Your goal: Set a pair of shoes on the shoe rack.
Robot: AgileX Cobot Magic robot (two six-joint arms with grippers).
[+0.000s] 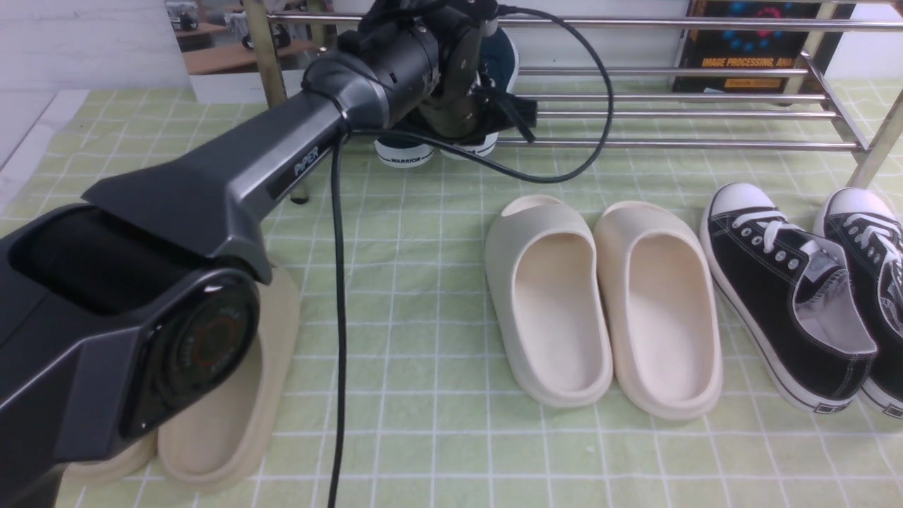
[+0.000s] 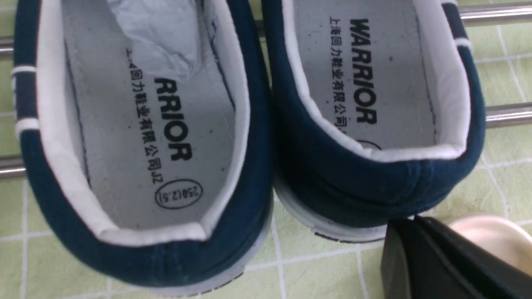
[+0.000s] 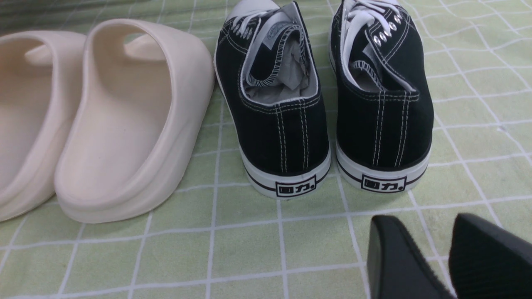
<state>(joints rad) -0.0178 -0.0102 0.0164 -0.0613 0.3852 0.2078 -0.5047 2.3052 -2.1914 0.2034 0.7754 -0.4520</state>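
Observation:
The pair of shoes, navy slip-ons with white lining and "WARRIOR" insoles, lies side by side across the shoe rack's (image 1: 670,113) chrome bars (image 2: 505,114). One shoe (image 2: 137,145) and its partner (image 2: 374,83) have their heels overhanging the front bar. In the front view my left arm hides most of them; a white heel marked WARRIOR (image 1: 403,156) shows below the wrist. My left gripper (image 2: 405,226) is shut and empty, its tip just at the second shoe's heel. My right gripper (image 3: 428,232) is open and empty above the cloth, on the heel side of the black sneakers.
A pair of cream foam slides (image 1: 600,303) and black lace-up sneakers (image 1: 790,282) stand on the green checked cloth in front of the rack. A beige slide (image 1: 226,416) lies under my left arm. A black cable (image 1: 338,282) hangs from the arm.

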